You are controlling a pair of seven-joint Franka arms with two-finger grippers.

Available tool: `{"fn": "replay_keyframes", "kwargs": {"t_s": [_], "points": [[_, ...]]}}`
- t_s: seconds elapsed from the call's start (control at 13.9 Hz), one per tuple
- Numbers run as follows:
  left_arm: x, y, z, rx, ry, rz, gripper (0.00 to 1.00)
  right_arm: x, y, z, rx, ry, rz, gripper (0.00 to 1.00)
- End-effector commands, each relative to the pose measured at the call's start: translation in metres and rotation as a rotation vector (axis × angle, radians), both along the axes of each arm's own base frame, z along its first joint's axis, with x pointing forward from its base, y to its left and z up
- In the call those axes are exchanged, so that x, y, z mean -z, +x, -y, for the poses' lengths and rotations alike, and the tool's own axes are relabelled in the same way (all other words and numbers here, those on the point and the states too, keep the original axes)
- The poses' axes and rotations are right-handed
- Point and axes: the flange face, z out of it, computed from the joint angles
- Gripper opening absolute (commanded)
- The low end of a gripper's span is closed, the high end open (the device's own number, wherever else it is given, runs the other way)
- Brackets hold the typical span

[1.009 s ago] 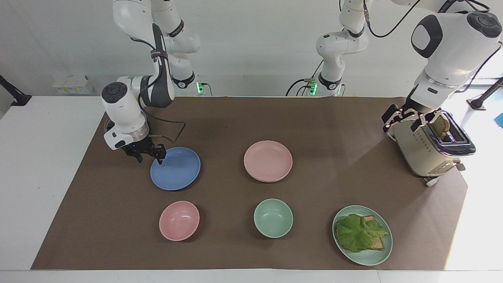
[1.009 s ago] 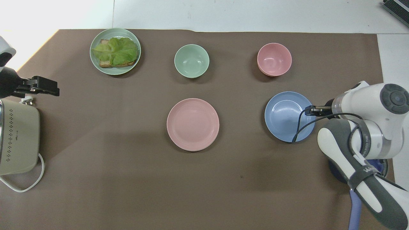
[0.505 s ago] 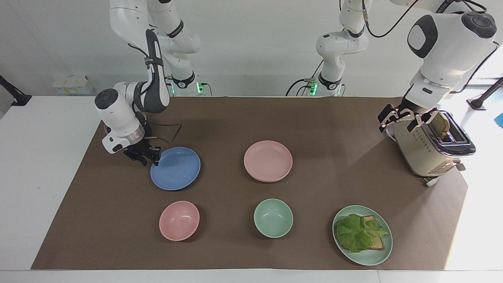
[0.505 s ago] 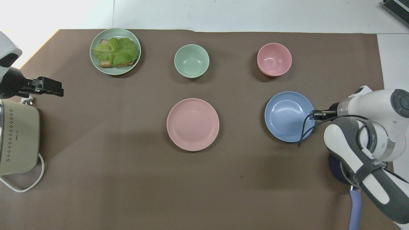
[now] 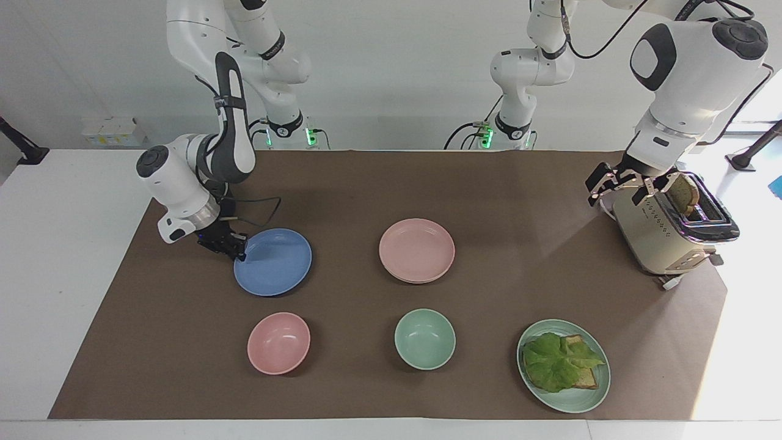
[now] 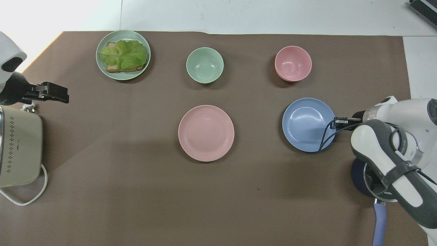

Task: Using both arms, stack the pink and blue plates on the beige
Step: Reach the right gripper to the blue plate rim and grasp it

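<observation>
Blue plate (image 5: 273, 262), matte, round, shallow, lies flat on brown mat at right arm's end of worktop (image 5: 61, 244). Right gripper (image 5: 239, 252) at its rim, jaws narrowed onto rim edge. Pink plate (image 5: 416, 250) mid-mat; a second rim shows under it, colour unclear. Left gripper (image 5: 618, 184), jaws wide, over boxy toaster (image 5: 663, 235).

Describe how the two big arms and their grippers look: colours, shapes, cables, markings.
Both arms are glossy white with rounded joints, dark grey round caps and silver wrist rings. The right arm has a dark grey band along one link and a thin black cable looping from its wrist. The right gripper and left gripper are black, the left one with silvery links.
</observation>
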Motion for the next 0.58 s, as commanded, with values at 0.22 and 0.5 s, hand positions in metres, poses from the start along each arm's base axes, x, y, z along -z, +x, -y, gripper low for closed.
{"fn": "replay_keyframes", "kwargs": {"t_s": [0.22, 0.5], "points": [[-0.003, -0.004, -0.005, -0.012, 0.016, -0.001, 1.00, -0.008, 0.002, -0.006, -0.018, 0.040, 0.047, 0.00], [-0.005, -0.004, -0.014, -0.027, 0.016, -0.001, 1.00, -0.064, -0.004, -0.017, -0.053, 0.051, 0.081, 0.00]]}}
